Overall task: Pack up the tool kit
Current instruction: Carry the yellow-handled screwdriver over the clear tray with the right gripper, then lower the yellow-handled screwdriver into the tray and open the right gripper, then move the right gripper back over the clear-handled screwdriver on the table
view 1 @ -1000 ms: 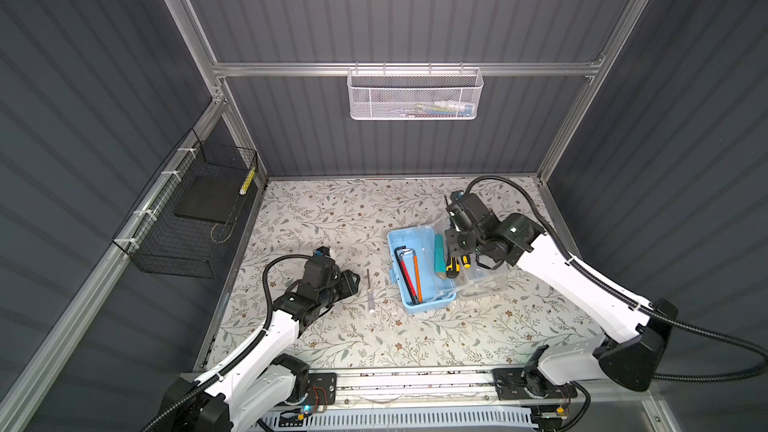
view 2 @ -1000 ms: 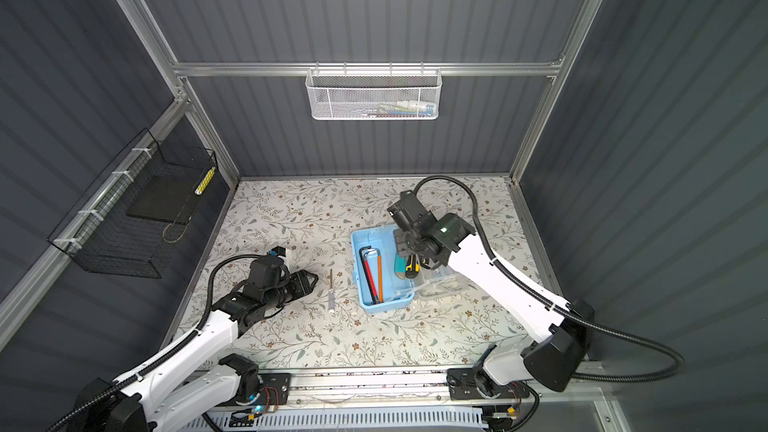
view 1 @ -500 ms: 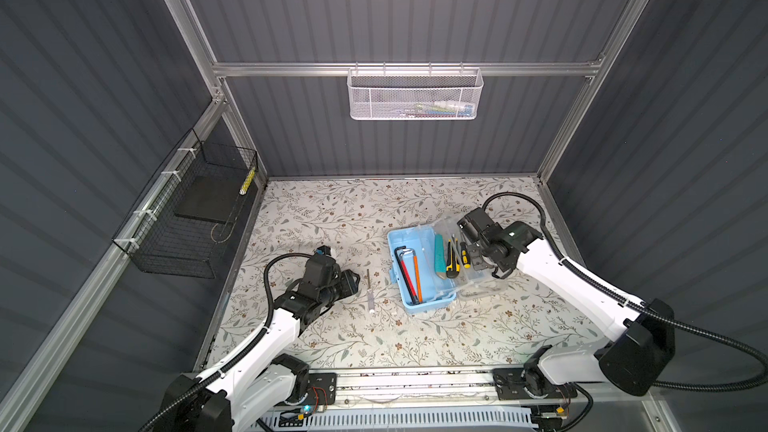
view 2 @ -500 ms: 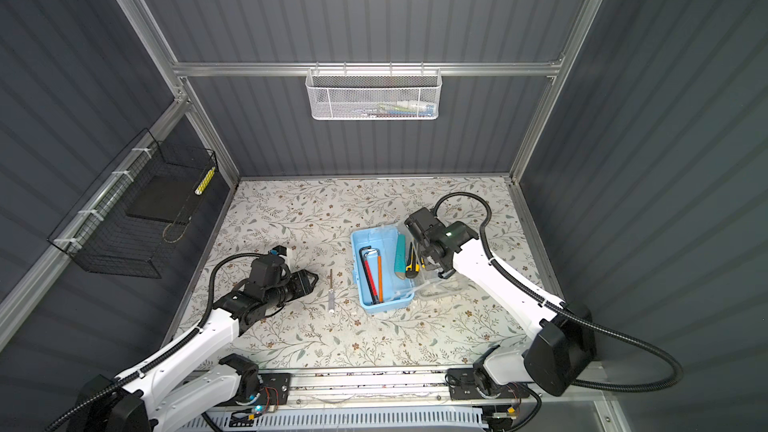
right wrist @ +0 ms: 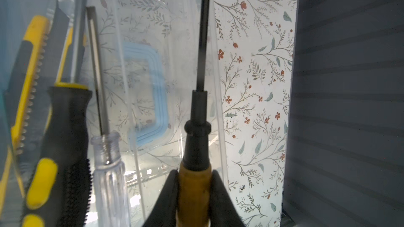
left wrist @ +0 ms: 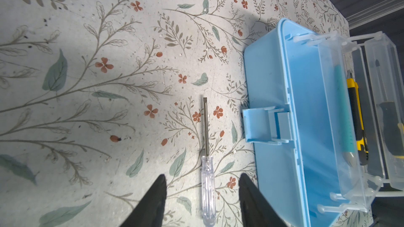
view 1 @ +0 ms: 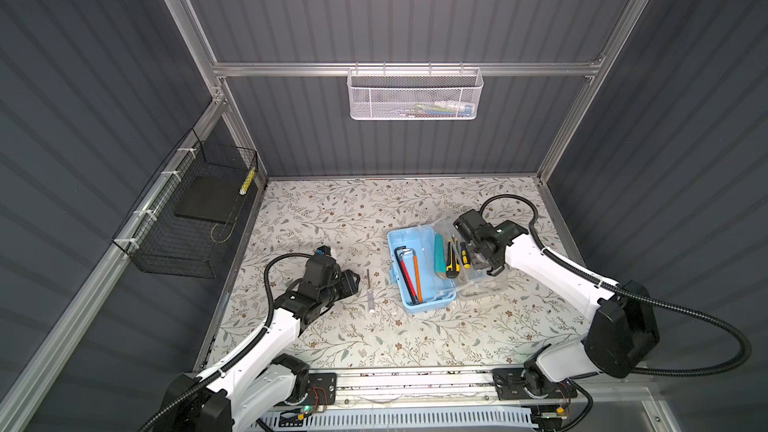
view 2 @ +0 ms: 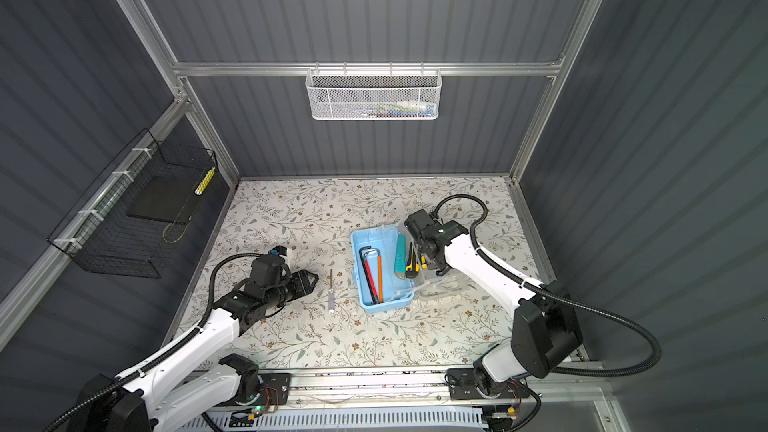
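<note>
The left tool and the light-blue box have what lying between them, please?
A clear-handled screwdriver lies between the left tool and the box, shown in both top views.

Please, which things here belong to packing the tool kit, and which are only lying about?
For the job: box, hex keys, teal tool, knife, loose screwdriver, held screwdriver in the right claw.

Lying about: white basket, black basket.

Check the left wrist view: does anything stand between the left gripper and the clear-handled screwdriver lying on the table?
Nothing visible does. The left gripper is open, its jaws short of the screwdriver handle, with only bare table between them.
</note>
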Controlling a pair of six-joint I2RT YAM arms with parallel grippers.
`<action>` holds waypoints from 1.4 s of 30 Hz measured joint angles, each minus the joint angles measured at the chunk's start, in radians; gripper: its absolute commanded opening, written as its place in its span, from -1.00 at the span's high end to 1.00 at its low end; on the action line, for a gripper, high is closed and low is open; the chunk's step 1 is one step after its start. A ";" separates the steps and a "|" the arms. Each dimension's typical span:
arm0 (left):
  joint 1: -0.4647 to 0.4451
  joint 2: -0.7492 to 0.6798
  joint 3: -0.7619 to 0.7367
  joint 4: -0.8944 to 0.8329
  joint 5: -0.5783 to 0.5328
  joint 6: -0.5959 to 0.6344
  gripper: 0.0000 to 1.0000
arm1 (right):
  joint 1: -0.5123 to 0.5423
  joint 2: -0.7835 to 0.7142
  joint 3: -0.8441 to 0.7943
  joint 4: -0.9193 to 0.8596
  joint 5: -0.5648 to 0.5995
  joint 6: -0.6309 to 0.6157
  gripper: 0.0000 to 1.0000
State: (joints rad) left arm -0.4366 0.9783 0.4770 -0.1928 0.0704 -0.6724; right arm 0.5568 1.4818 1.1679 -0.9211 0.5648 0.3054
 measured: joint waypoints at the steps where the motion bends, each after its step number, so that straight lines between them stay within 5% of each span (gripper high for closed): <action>1: 0.000 0.002 0.000 0.000 0.000 0.000 -0.09 | 0.000 0.000 0.000 0.003 0.000 0.000 0.55; 7: 0.000 0.004 0.000 0.000 0.000 0.000 -0.10 | -0.001 0.014 0.000 0.013 0.002 -0.002 0.24; 18: 0.000 0.003 0.001 -0.001 -0.001 0.001 -0.10 | 0.016 -0.006 0.029 -0.003 -0.003 0.006 0.18; 31: 0.000 -0.040 0.001 -0.037 -0.023 0.007 -0.13 | 0.434 -0.047 0.218 0.125 -0.155 0.180 0.13; 42: 0.095 -0.090 0.008 -0.093 0.048 0.007 -0.15 | 0.546 0.248 0.290 0.279 -0.341 0.285 0.18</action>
State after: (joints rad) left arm -0.3412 0.8883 0.4850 -0.2855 0.1181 -0.6651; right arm 1.1023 1.7302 1.4582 -0.6422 0.2237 0.5900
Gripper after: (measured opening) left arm 0.575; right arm 0.414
